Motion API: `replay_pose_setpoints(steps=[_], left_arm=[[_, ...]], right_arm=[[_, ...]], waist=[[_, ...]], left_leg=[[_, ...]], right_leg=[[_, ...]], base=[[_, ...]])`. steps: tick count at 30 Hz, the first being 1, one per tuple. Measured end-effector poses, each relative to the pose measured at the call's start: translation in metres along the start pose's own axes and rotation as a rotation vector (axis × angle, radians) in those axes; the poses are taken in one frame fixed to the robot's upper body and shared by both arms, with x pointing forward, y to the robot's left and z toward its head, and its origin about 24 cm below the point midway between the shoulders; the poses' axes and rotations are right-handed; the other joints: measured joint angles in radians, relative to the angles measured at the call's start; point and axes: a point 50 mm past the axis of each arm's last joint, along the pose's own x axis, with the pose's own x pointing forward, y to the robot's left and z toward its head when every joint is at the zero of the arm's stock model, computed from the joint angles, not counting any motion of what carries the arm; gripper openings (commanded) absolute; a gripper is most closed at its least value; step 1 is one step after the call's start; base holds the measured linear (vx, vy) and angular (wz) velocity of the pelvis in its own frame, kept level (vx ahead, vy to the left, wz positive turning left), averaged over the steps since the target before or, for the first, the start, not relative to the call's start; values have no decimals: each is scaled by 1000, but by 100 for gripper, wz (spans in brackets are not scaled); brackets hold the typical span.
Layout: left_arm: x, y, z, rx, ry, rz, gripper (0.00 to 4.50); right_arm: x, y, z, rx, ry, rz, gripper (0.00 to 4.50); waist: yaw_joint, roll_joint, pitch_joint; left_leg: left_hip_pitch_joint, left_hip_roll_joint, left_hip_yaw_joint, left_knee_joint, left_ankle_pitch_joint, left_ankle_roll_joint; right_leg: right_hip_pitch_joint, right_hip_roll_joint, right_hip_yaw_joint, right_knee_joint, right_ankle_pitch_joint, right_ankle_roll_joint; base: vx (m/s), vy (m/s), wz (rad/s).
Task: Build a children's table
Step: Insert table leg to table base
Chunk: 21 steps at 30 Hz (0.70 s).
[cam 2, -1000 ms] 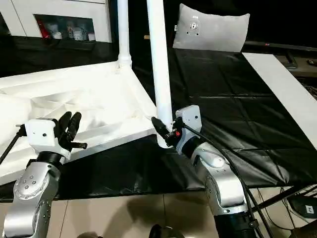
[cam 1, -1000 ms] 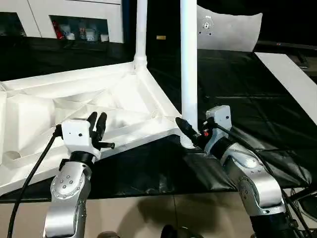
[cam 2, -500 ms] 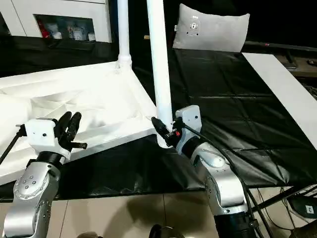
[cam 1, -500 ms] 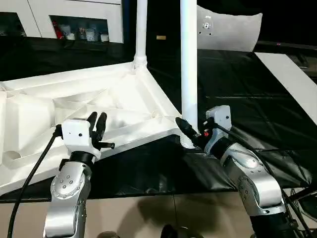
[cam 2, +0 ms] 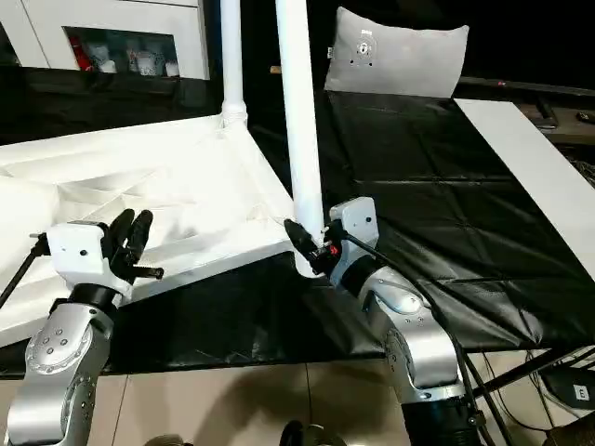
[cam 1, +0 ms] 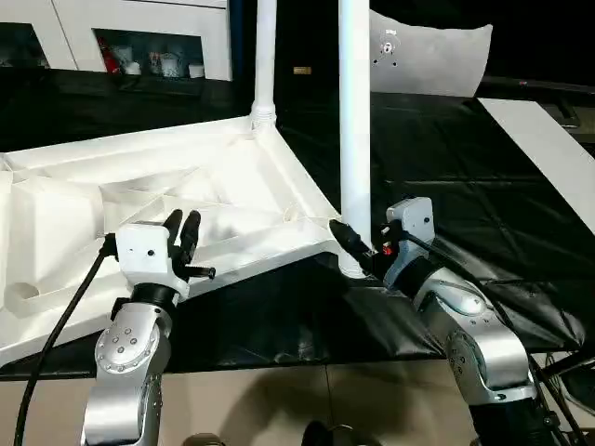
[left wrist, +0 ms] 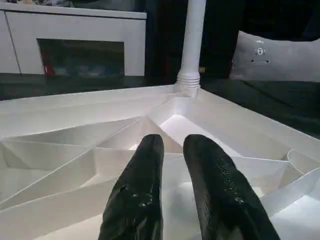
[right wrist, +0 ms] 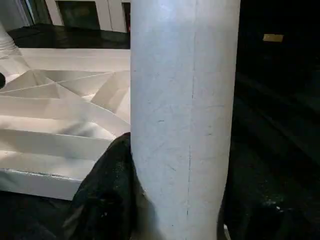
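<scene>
The children's table top [cam 1: 186, 195] lies upside down on the black sheet, ribbed underside up. Two white legs stand upright: a far leg [cam 1: 266, 56] in a corner socket and a near leg [cam 1: 354, 111] beside the top. My right gripper [cam 1: 358, 247] is shut on the near leg near its lower end. In the right wrist view the leg [right wrist: 182, 115] sits between the fingers [right wrist: 107, 185]. My left gripper [cam 1: 181, 225] hovers over the ribs near the top's front edge. Its fingers [left wrist: 145, 175] stand slightly apart with nothing between them.
The black-sheeted work table [cam 1: 446, 158] stretches to the right, its front edge just below both arms. A grey cushion-like panel [cam 1: 428, 56] stands at the back, white cabinets [cam 1: 139, 37] at the back left, and a white board [cam 1: 548, 149] along the right side.
</scene>
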Motion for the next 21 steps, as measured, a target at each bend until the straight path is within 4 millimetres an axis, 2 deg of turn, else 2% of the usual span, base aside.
replay_pose_setpoints(steps=[21], left_arm=[[0,0,0,0,0,0,101]], right_arm=[[0,0,0,0,0,0,188]], waist=[[0,0,0]], left_leg=[[0,0,0,0,0,0]], right_leg=[[0,0,0,0,0,0]], base=[[0,0,0]])
